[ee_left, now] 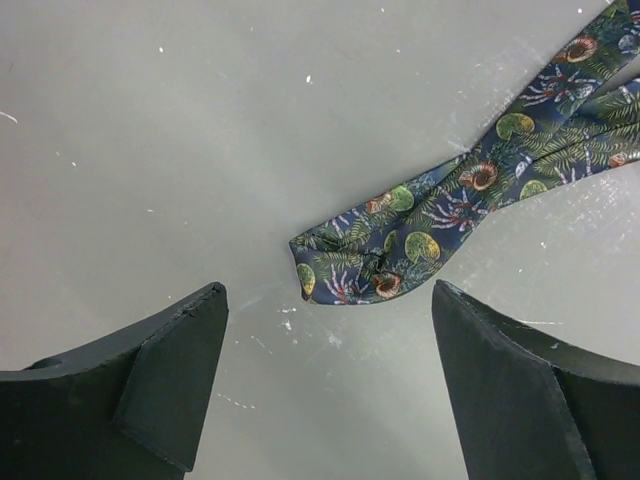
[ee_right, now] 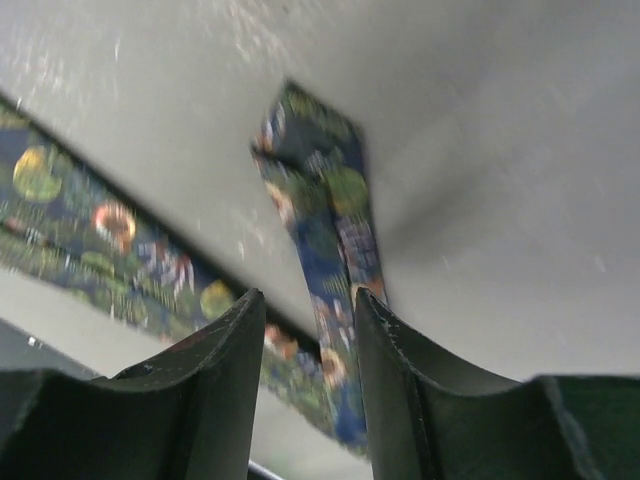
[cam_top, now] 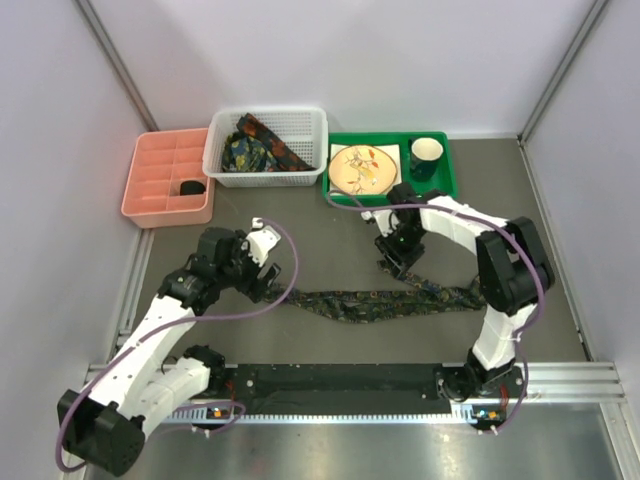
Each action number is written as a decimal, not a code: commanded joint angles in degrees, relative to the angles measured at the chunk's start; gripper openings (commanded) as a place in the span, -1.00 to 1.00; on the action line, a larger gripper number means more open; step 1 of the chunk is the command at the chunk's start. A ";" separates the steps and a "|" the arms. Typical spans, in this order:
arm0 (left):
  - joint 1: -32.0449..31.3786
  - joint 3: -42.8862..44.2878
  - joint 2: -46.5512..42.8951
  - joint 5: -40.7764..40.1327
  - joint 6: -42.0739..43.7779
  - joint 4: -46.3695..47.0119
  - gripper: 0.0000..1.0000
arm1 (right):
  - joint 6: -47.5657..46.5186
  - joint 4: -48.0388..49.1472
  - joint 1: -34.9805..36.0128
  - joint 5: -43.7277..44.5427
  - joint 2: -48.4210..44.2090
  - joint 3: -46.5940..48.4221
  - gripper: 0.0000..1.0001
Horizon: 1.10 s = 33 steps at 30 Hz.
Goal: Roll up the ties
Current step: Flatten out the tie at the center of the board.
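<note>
One tie (cam_top: 380, 300) lies stretched left to right across the middle of the table, and its narrow end bends up toward the right arm. My left gripper (cam_top: 270, 278) hovers just left of the tie's left end. In the left wrist view that gripper (ee_left: 327, 290) is wide open and empty, with the folded tie end (ee_left: 380, 255) lying just ahead of its fingertips. My right gripper (cam_top: 398, 262) is over the narrow end. Its jaws (ee_right: 307, 297) stand partly open, with the narrow strip (ee_right: 315, 200) running between them beside the right finger. More ties (cam_top: 255, 145) lie bundled in the white basket (cam_top: 215, 160).
A pink compartment tray (cam_top: 165, 180) sits at the back left. At the back right, a green tray (cam_top: 440, 185) carries a plate (cam_top: 358, 167) and a dark mug (cam_top: 425, 155). A black rail (cam_top: 340, 380) runs along the near edge between the arm bases. Walls close in both sides.
</note>
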 commanded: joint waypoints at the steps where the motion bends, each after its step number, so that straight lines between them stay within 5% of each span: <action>1: 1.24 2.40 0.58 -0.14 -1.77 1.39 0.74 | 3.17 5.23 3.72 3.65 3.03 2.85 -0.19; 10: 1.59 2.84 1.90 0.11 -0.89 2.01 0.73 | 7.30 6.47 9.96 11.38 7.61 6.27 -0.27; 11: 1.59 2.75 2.07 0.46 -0.63 2.01 0.73 | 7.48 5.95 9.96 12.09 7.78 6.45 -0.39; 12: 1.59 2.66 2.33 0.64 -0.54 1.84 0.72 | 7.65 5.68 9.96 12.79 7.79 6.54 -0.81; 13: 1.59 2.66 2.60 0.64 -0.36 1.83 0.72 | 7.74 5.24 9.88 14.54 6.74 6.45 -1.00; 18: 1.77 2.49 3.83 0.64 1.83 2.19 0.70 | 7.83 1.90 6.63 13.41 -3.26 3.56 -1.00; 23: 2.29 1.78 4.88 3.72 8.23 2.01 0.67 | 7.04 -1.53 -5.82 3.40 -18.45 -4.43 -1.00; 29: 2.56 3.18 11.82 6.53 20.80 -2.81 0.62 | -1.74 -11.62 -13.05 9.45 -22.01 -10.86 -0.79; 33: 2.64 5.03 17.53 10.13 30.64 -8.16 0.59 | -7.87 -14.97 -21.82 10.34 -23.76 -11.65 -0.83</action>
